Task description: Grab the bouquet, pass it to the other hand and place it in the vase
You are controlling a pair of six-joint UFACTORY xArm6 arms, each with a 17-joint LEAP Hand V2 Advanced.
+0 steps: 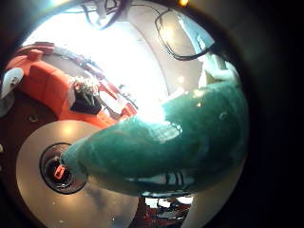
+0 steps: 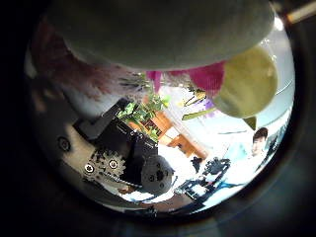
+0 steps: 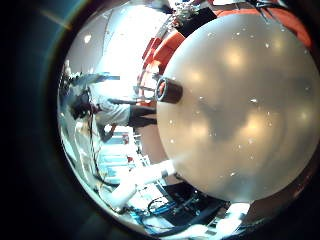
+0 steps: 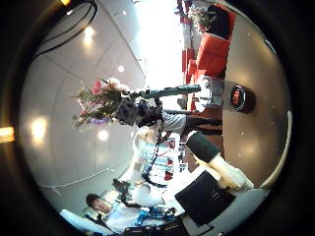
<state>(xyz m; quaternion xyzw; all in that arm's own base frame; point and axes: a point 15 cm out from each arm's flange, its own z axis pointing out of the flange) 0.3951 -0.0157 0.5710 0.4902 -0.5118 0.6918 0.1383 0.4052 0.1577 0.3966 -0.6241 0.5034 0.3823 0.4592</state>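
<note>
The bouquet's wrapped stem (image 1: 180,138) lies right against my left palm and fills much of the little finger side view. Its flowers (image 2: 202,77) and a round bud (image 2: 247,81) crowd the thumb side view, beside the hand's own geared fingers (image 2: 118,163). The right thumb side view shows my left hand (image 4: 133,106) held up in the air, shut on the bouquet (image 4: 98,100). The vase (image 4: 239,98) stands on the round table (image 4: 261,128), apart from both hands, and shows again as the vase (image 3: 168,90) and the vase (image 1: 62,171). My right hand (image 4: 219,165) holds nothing, and what shows of its fingers is straight.
The round table (image 3: 250,120) shows nearly whole in the right little finger side view, so that palm is well above it. A sofa (image 1: 47,81) stands beyond the table (image 1: 28,161).
</note>
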